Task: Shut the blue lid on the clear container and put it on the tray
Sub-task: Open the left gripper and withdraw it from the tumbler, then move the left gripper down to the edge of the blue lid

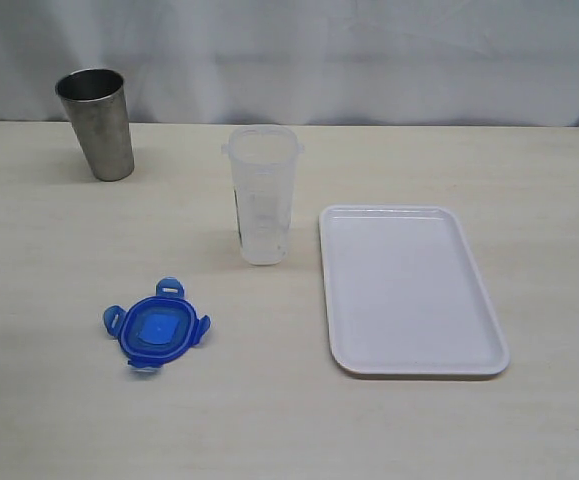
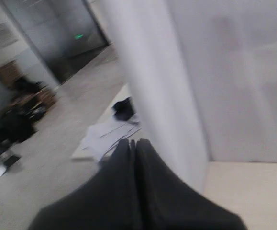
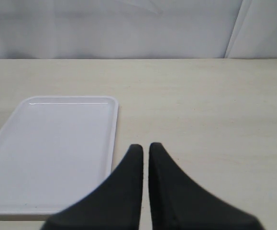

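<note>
In the exterior view, the lid lies flat on the counter with its tabs splayed, well apart from the container. That stands upright and open near the far left corner of the tray. A steel cup stands off to the far left. Neither of my hands shows here.

I judge the step to be fetching the lid. I should open my left hand, pinch the lid's edge between two tabs, carry it level and seat it squarely on the rim. The container looks light and tall, so I would steady it with my right hand before pressing.

In the left wrist view, my left hand is clenched on nothing. The blurred picture shows a room beyond, and no task thing.

In the right wrist view, my right hand is clenched and empty, over the counter just beside the tray.

The container's print is too faint to read, and I can read nothing on the lid.
</note>
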You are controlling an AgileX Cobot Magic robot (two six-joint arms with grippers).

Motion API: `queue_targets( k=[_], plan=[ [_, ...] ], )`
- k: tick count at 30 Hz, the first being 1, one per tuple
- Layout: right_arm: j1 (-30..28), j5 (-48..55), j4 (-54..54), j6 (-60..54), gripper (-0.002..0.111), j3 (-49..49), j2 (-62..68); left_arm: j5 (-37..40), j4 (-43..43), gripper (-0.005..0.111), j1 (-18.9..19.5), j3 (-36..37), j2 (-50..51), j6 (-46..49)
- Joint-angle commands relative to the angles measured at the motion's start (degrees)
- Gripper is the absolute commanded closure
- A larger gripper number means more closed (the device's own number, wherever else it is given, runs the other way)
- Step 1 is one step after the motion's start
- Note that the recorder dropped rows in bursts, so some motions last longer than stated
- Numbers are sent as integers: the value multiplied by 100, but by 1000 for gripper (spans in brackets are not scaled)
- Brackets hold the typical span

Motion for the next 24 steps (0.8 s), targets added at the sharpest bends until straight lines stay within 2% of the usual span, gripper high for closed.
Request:
queue_targets(
  k=[1,5,9,12,13,15,17,18,21,24],
  plan=[
    [-35,-45,1,-2,104,21,-23,1169,-1852,107,9,-121,462,1251],
    [-35,-45,1,-2,104,21,-23,746,-5222,107,9,-393,990,3765],
    [-35,-45,1,-2,104,21,-23,611,-8161,107,9,-476,1241,5987],
    [-35,-45,1,-2,104,21,-23,889,-10209,107,-1,-476,1339,7880],
    [-35,-45,1,-2,104,21,-23,1264,-11213,107,-1,-451,1394,8818],
    [-35,-45,1,-2,104,21,-23,1658,-11752,106,-1,-439,1461,9399],
    [-35,-45,1,-2,104,21,-23,2062,-12178,101,-1,-439,1573,9806],
    [-35,-45,1,-2,104,21,-23,2441,-12576,91,-1,-439,1706,10136],
    [-35,-45,1,-2,104,21,-23,2652,-12789,76,-1,-386,1845,10192],
    [-35,-45,1,-2,104,21,-23,2514,-12769,69,-98,-50,1845,10492]
  ],
)
